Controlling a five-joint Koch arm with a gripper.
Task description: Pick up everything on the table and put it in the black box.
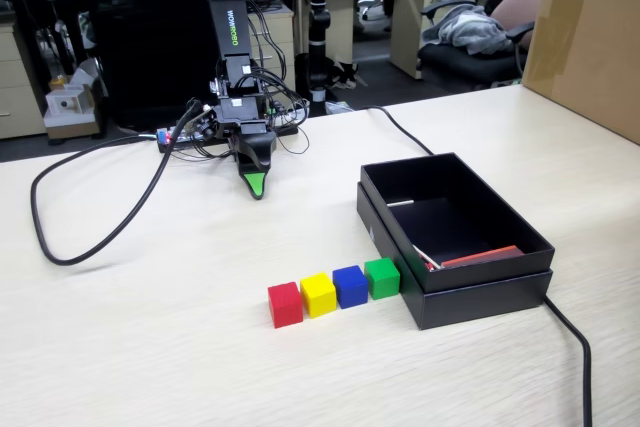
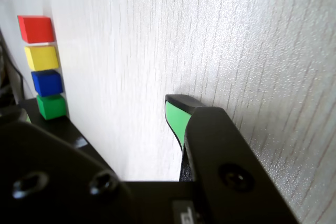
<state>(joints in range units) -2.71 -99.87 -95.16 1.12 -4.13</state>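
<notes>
A: Red cube (image 1: 285, 304), yellow cube (image 1: 319, 294), blue cube (image 1: 350, 286), green cube (image 1: 382, 277) — we see all four on the pale wood-grain table (image 1: 150, 347), side by side in one row, neighbours touching or nearly so in the fixed view.

B: Where's the black box (image 1: 455, 292) relative to them?

A: Just right of the green cube in the fixed view, sitting in its matching black lid. Green end of the row is right beside the box's near-left corner. We see none of the cubes inside; there's something reddish and flat plus a light strip in there, can't tell what.

B: Gripper (image 1: 257, 185)?

A: Well back from the cubes, near the arm's base, green tip pointing down at or just above the table. Holding nothing. From the wrist camera we make out both fingers, so we can tell the jaws are apart.

B: Wrist view add anything?

A: Same row at its left edge, red at top, green at bottom. A black cable (image 1: 90, 207) loops on the table to the left in the fixed view, and a brown cardboard carton (image 1: 585, 42) stands far right.
</notes>
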